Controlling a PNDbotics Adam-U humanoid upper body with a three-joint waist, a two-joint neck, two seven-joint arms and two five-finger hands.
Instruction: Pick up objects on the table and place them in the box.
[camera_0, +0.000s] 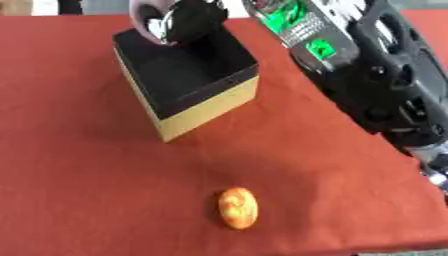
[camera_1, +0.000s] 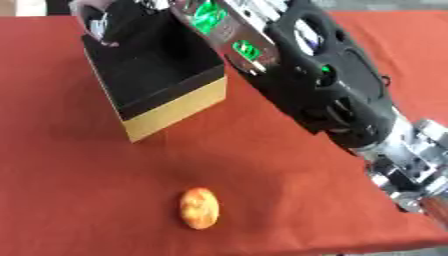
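A black open-topped box (camera_0: 188, 82) with tan sides stands on the red table, left of centre and towards the back. My right arm (camera_1: 324, 90) reaches in diagonally from the right. My right hand (camera_0: 191, 20) hangs over the box's far corner, its fingers curled round a pale rounded object (camera_0: 142, 14) that is mostly hidden. An orange oval object (camera_0: 237, 207) with lighter speckles lies alone on the cloth near the front edge, well away from the hand. My left hand shows in neither view.
A red cloth (camera_0: 79, 175) covers the whole table; its front edge runs along the bottom of the views. The bulky forearm crosses above the table's right side.
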